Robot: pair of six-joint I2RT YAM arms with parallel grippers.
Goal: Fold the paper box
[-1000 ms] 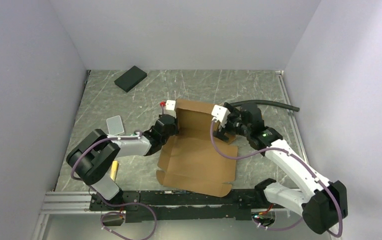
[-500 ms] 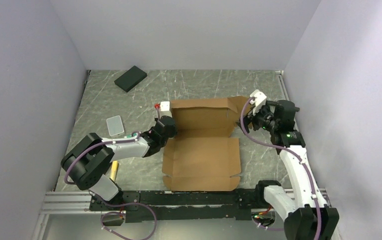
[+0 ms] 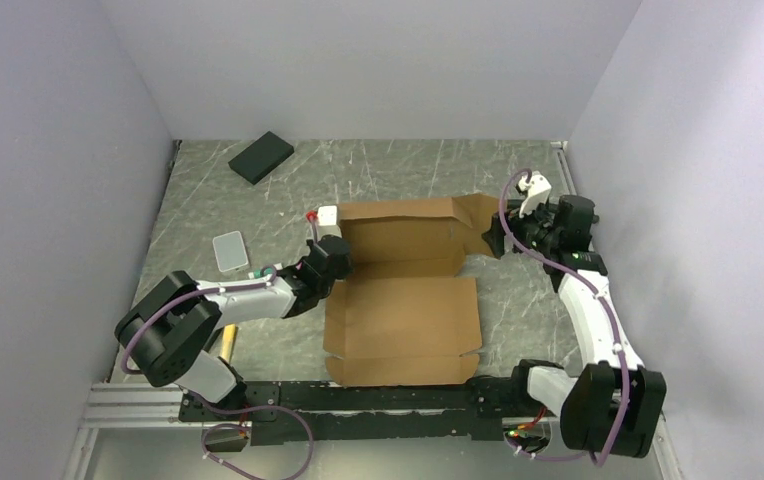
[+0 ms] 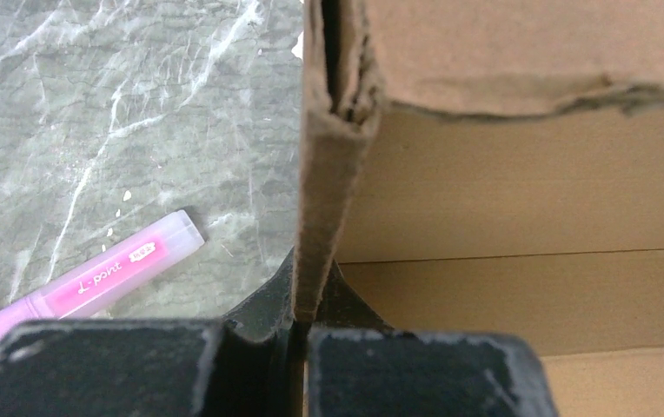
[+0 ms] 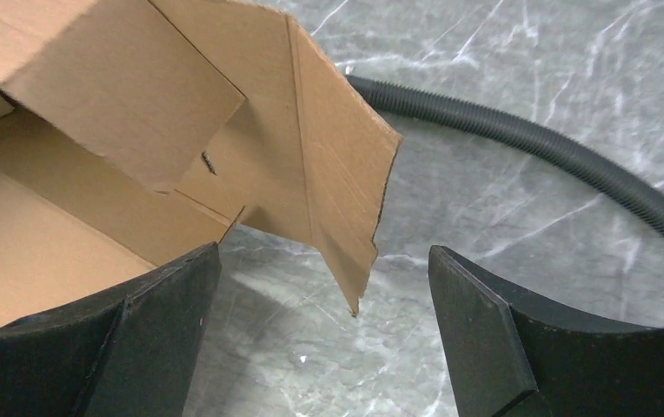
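We see the paper box point(image 3: 403, 300) at the middle of the grey marbled table point(image 3: 398, 170), its plain brown corrugated base flat and its far wall and side flaps raised. A black rectangular pad point(image 3: 261, 157) lies at the far left. A translucent flat case point(image 3: 230, 250) and a yellow item point(image 3: 228, 340) lie beside the left arm, all apart from the cardboard. A pink highlighter point(image 4: 94, 274) lies near the box's left wall, and a ribbed black hose point(image 5: 528, 143) curves across the table past the right flap. The left gripper point(image 4: 298, 334) pinches tight on the upright left wall's raw fluted edge. The right gripper point(image 5: 322, 287) stands wide apart, holding nothing; the pointed right flap shows between its fingers, touching neither.
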